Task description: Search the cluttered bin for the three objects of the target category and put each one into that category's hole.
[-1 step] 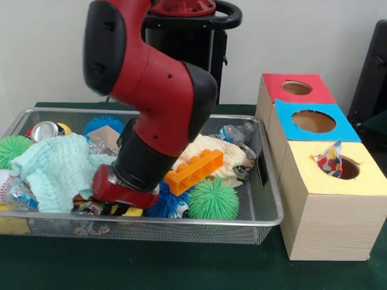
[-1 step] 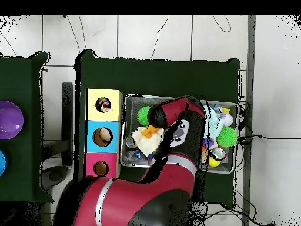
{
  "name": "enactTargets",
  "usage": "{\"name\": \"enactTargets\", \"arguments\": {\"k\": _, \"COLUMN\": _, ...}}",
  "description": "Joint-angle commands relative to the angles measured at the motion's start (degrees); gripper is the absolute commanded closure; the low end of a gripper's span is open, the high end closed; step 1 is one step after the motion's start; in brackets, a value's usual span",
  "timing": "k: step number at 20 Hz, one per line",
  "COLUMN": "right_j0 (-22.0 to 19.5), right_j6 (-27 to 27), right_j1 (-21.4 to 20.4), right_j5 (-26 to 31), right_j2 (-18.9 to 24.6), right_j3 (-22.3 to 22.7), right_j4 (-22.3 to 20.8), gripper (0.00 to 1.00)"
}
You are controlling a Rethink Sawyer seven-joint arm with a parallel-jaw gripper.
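My gripper (image 1: 112, 205) is down in the front left part of the wire bin (image 1: 269, 220), buried in clutter beside a mint cloth (image 1: 57, 169); the red wrist hides it, and the arm covers it in the overhead view. An orange toy brick (image 1: 195, 171) lies on a cream cloth (image 1: 233, 163) just right of the wrist. Green spiky balls (image 1: 213, 199) (image 1: 12, 148) and a blue one (image 1: 166, 205) lie nearby, with crushed cans (image 1: 45, 130) (image 1: 245, 166). Three boxes stand beside the bin with a red (image 1: 296, 88), a blue (image 1: 313, 121) and a yellow hole (image 1: 349, 169). A colourful crumpled wrapper (image 1: 331, 158) sticks out of the yellow hole.
The boxes (image 2: 104, 136) stand right against the bin's side (image 2: 124, 132). In the overhead view a green ball (image 2: 227, 137) and a can (image 2: 217, 154) lie at the bin's far end. A purple bowl (image 2: 10, 119) sits on a separate table at the left.
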Motion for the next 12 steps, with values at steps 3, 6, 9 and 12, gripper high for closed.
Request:
{"name": "enactTargets", "arguments": {"k": 3, "right_j0": -8.5, "right_j6": -2.9, "right_j1": -5.1, "right_j5": -6.9, "right_j2": 18.4, "right_j3": 10.1, "right_j4": 1.0, "gripper": 1.00}}
{"name": "enactTargets", "arguments": {"k": 6, "right_j0": -7.7, "right_j6": 0.0, "right_j1": -7.2, "right_j5": -7.9, "right_j2": 19.1, "right_j3": 12.9, "right_j4": 0.7, "gripper": 1.00}}
{"name": "enactTargets", "arguments": {"k": 9, "right_j0": -7.3, "right_j6": 1.3, "right_j1": -10.0, "right_j5": -8.2, "right_j2": 20.7, "right_j3": 16.4, "right_j4": 0.7, "gripper": 1.00}}
{"name": "enactTargets", "arguments": {"k": 12, "right_j0": -5.8, "right_j6": 2.6, "right_j1": -12.7, "right_j5": -7.3, "right_j2": 20.4, "right_j3": 18.9, "right_j4": 1.0, "gripper": 1.00}}
